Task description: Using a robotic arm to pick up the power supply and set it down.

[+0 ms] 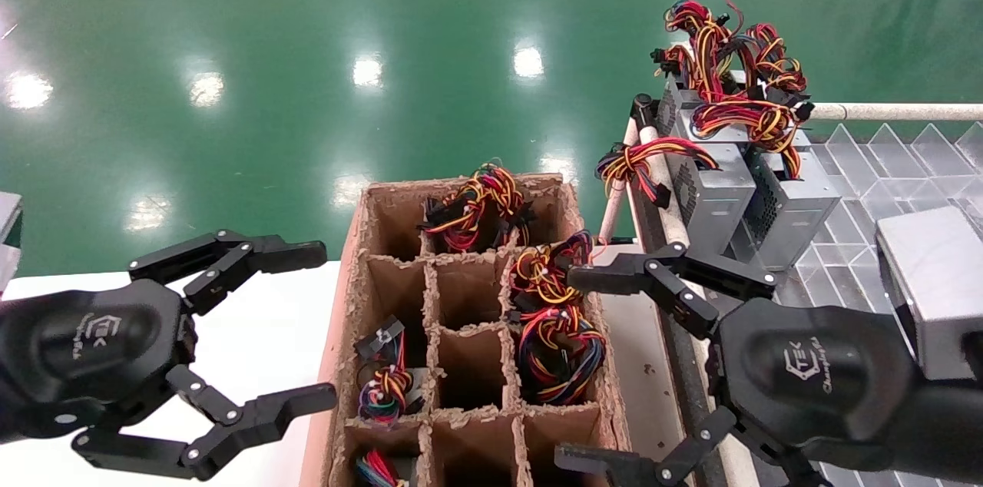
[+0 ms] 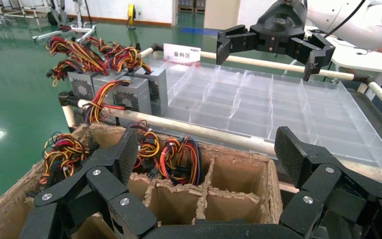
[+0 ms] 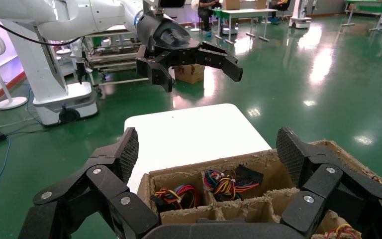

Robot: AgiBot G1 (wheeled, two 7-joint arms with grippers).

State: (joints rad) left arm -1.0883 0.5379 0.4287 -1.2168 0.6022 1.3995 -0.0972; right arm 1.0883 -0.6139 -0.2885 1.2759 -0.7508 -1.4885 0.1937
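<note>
No pick has begun: the right gripper hovers beside the cardboard crate, fingers spread, holding nothing. The power supply with blue-purple wires probably sits in a right-hand cell. The left gripper waits empty, fingers apart.

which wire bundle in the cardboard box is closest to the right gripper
The bundle in the box's right-hand column, beside the right gripper. It shows blue-purple wires; the far one is red-yellow-black.

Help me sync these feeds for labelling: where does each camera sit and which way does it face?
Head: looks down on the cardboard box; left gripper and right gripper both open.
Left wrist: faces across the box to the power supplies and right gripper.
Right wrist: faces over the box to the left gripper.
All share the box.
</note>
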